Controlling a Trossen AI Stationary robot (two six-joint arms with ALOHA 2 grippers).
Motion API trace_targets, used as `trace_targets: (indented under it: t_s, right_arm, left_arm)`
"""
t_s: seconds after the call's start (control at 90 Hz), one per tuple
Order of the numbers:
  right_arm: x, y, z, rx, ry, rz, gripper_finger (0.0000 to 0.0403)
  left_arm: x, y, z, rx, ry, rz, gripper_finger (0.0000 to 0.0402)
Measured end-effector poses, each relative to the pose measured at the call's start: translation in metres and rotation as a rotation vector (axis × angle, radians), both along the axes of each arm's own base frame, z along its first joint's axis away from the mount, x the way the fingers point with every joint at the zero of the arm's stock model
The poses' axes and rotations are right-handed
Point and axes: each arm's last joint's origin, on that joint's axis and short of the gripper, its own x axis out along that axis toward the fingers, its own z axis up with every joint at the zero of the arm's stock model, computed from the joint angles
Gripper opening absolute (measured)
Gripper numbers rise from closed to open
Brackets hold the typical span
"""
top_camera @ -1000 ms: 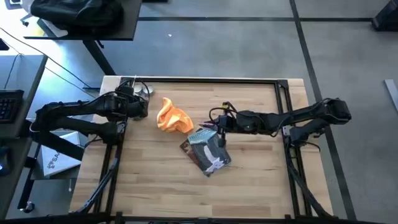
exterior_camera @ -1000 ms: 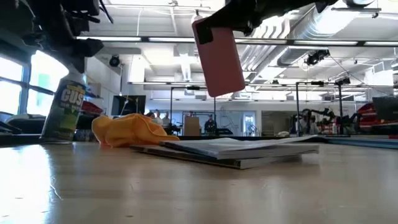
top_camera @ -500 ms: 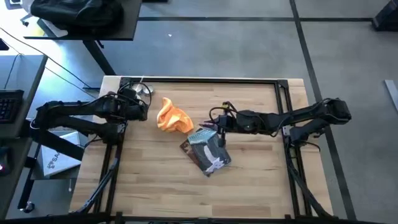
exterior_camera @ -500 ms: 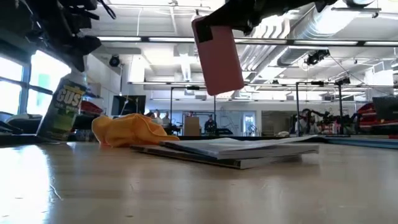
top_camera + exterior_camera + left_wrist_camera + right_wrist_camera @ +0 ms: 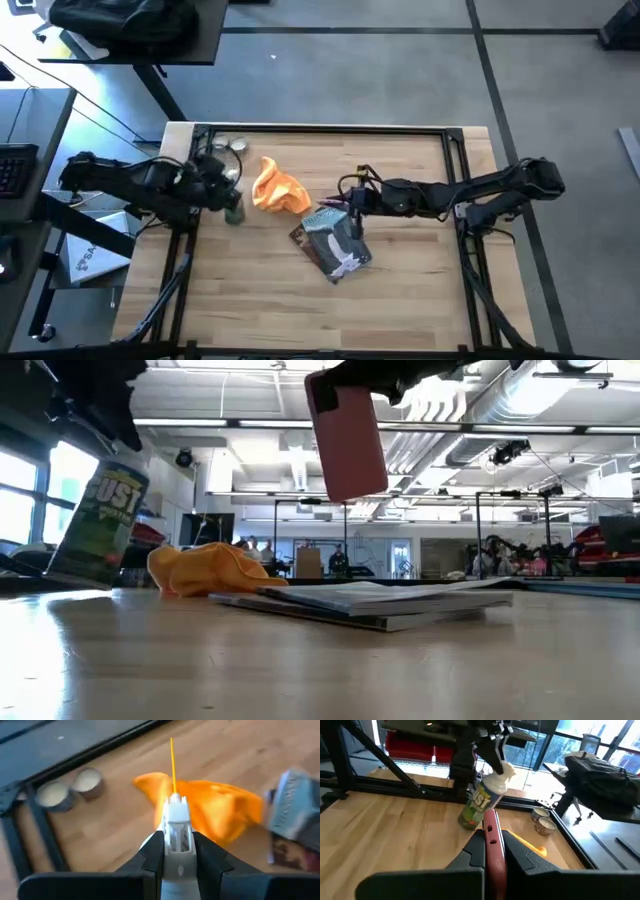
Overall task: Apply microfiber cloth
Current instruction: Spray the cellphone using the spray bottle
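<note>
Cloth [image 5: 278,190] lies just right of the left end effector [image 5: 222,188], clamped on a spray bottle [image 5: 232,205]; the right end effector [image 5: 352,205], gripping a phone [image 5: 346,438], is near too.

Both arms are matte black with chunky jointed segments; thin black cables loop near the right arm's [image 5: 470,192] wrist; the jaws are dark and angular.

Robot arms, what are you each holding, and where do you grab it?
The left gripper grips a green-labelled spray can by its white nozzle top; the right gripper pinches a flat pink phone by its upper end.
</note>
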Motion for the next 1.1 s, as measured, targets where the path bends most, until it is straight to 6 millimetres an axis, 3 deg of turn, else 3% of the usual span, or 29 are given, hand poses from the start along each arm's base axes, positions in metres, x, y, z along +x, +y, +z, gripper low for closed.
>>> trace_targets:
  t_s: [0.244, 0.456, 0.633, 0.811, 1.1]
  right_arm:
    - [0.0, 0.005, 0.004, 0.003, -0.045, 0.016, 0.0]
    - [0.001, 0.005, 0.006, 0.003, -0.067, 0.016, 0.0]
    - [0.001, 0.005, 0.006, -0.011, -0.065, 0.018, 0.0]
    - [0.0, 0.006, 0.006, -0.008, -0.062, 0.005, 0.0]
    - [0.002, 0.015, 0.003, 0.021, -0.07, -0.036, 0.0]
  left_arm:
    - [0.039, -0.006, -0.016, 0.285, -0.153, 0.058, 0.0051]
    - [0.098, 0.022, -0.037, 0.442, -0.127, 0.091, 0.0051]
    - [0.13, 0.048, -0.027, 0.48, -0.257, 0.008, 0.0051]
    - [0.115, 0.046, -0.002, 0.468, -0.173, -0.02, 0.0051]
    - [0.059, 0.003, 0.009, 0.189, -0.168, -0.17, 0.0051]
